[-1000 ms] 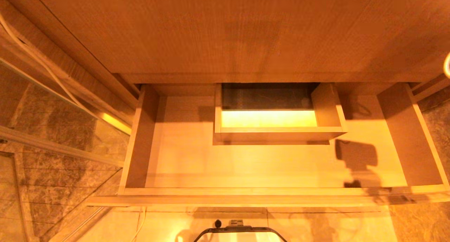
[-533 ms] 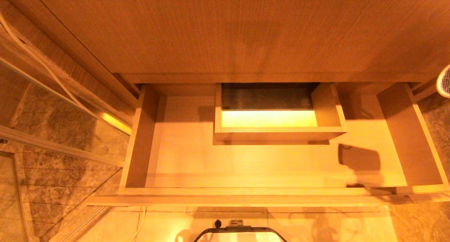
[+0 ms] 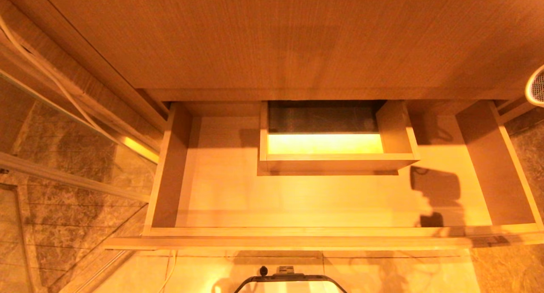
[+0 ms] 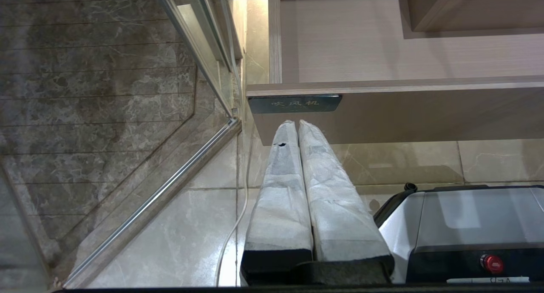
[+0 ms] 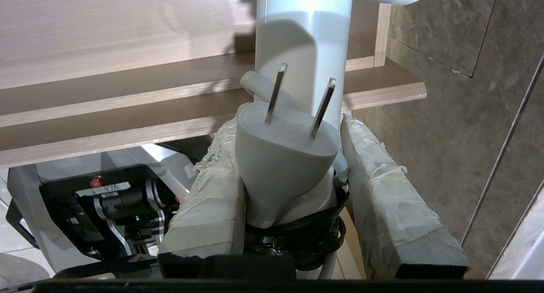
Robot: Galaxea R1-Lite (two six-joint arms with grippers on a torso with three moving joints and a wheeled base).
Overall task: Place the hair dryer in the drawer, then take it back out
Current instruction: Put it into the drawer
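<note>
Drawer (image 3: 221,199) of light wood stands pulled open beneath the wooden countertop (image 3: 272,38), its pale floor bare around a boxed cut-out (image 3: 335,161). Right gripper (image 5: 293,157) pinches the white hair dryer (image 5: 304,38) by its handle and plug, apparently just outside the drawer's right end. Left gripper (image 4: 297,127) hangs below the drawer front, fingers pressed together.

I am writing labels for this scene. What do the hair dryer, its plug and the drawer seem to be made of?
The hair dryer, held in the right gripper: probably moulded plastic, white, smooth with a soft sheen. Its plug: matte pale grey plastic body, with two flat prongs that look like bare metal. The drawer: apparently laminated board in pale wood grain, matte; fine straight grain lines and a flat plain edge.
</note>
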